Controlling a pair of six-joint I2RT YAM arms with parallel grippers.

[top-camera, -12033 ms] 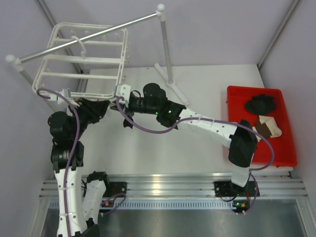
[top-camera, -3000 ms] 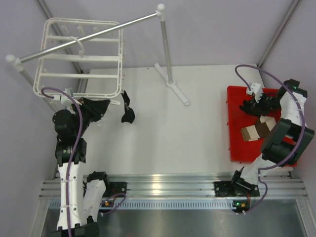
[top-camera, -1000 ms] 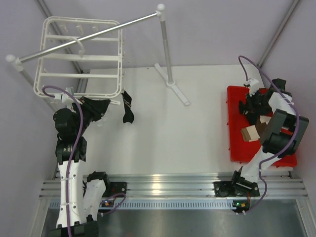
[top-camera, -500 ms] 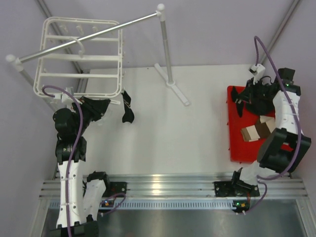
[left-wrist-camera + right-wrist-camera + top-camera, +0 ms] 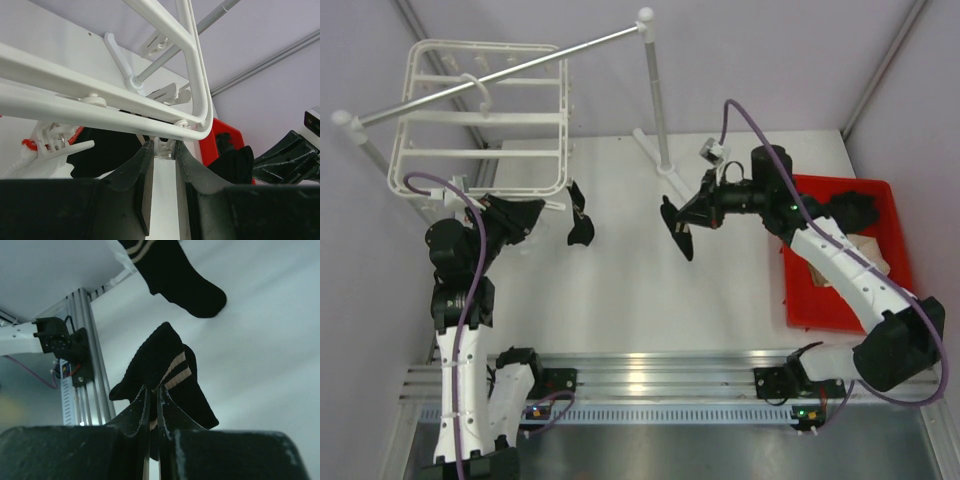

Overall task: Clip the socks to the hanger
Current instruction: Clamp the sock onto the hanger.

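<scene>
White surface (image 5: 740,290) | right claw (image 5: 152,390) is holding a sock (image 5: 167,367) aloft, likely mid-carry to hanger (image 5: 520,118) | left claw (image 5: 554,206) is squeezing a corner clip (image 5: 162,146) | next: feeding it into that clip.

hanger (image 5: 520,118) left, tray (image 5: 810,305) right; hung sock (image 5: 579,226) and held sock (image 5: 678,229) between.

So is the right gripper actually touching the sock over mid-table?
Touching. The right wrist view shows the right gripper shut on the sock, with the fabric pinched between its fingertips.

Black socks (image 5: 165,370) with pale stripes; white hanger (image 5: 520,117); red bin (image 5: 805,300)
</scene>
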